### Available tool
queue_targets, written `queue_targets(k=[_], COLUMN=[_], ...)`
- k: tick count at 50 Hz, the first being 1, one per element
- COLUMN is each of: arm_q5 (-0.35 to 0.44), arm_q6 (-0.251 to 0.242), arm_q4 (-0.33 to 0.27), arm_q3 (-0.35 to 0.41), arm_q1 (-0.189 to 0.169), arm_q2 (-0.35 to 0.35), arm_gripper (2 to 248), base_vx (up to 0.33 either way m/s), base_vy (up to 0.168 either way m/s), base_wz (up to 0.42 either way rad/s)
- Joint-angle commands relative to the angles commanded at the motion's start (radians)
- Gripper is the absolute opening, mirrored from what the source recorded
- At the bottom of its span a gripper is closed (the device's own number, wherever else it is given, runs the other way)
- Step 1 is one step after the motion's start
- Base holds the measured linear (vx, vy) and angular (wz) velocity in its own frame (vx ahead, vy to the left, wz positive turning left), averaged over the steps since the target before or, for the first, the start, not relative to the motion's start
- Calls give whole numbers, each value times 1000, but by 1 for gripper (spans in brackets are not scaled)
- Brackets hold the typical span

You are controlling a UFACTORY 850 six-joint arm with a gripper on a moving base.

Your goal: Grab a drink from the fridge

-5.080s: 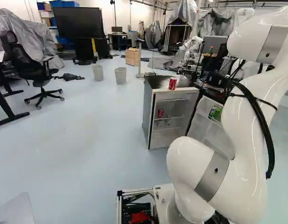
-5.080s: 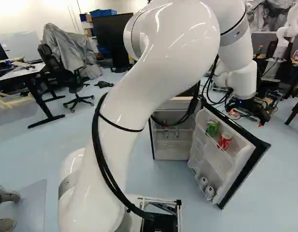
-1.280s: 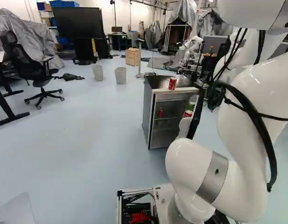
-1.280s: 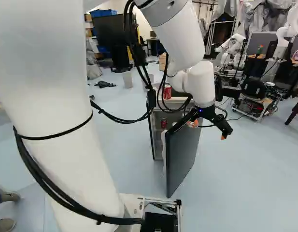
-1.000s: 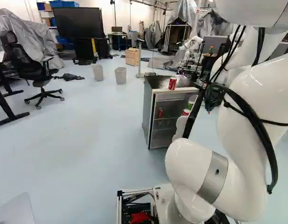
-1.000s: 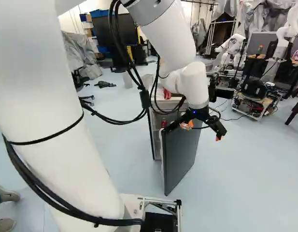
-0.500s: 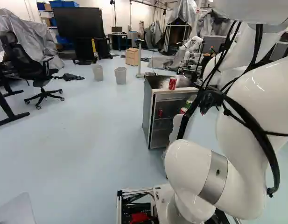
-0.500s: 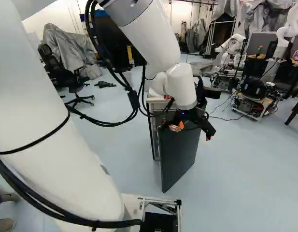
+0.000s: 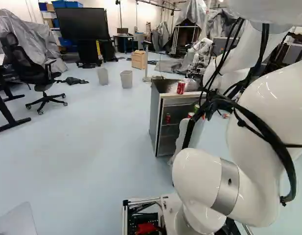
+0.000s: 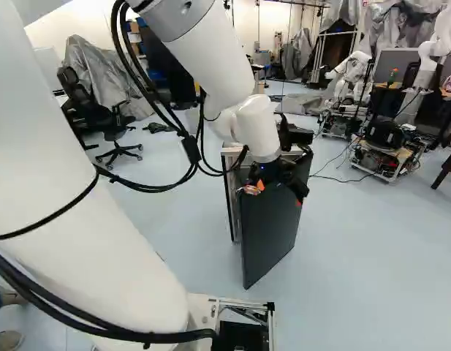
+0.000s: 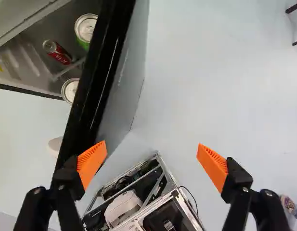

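Observation:
My gripper is at the upper part of the fridge door, over its dark outer face. In the wrist view the gripper stands wide open with nothing between its pads; one pad overlaps the door's black edge, and I cannot tell whether they touch. The door stands partly open from the fridge. A red can stands on top, and another red can is inside. The door's inner side holds a green can and a can with a silver lid.
Below the gripper lies the base's frame with its equipment. Another robot stands at the back, near a wheeled cart. An office chair and two bins are left of the fridge in the left base view.
The door, wide open earlier, has swung inward so its outer face shows in the right base view. Gripper and arm have moved left there, along with the door. The base has stayed put.

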Motion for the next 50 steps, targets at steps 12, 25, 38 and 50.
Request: queue_targets(k=[12, 25, 38, 50], arm_q5=[0, 0, 0, 0], arm_q6=[0, 0, 0, 0], arm_q4=[0, 0, 0, 0], arm_q3=[-13, -34, -52, -54], arm_q1=[52, 107, 146, 152], arm_q2=[-13, -34, -51, -53], arm_gripper=[247, 247, 247, 247], base_vx=[0, 0, 0, 0], base_vy=[0, 0, 0, 0], base_wz=[0, 0, 0, 0])
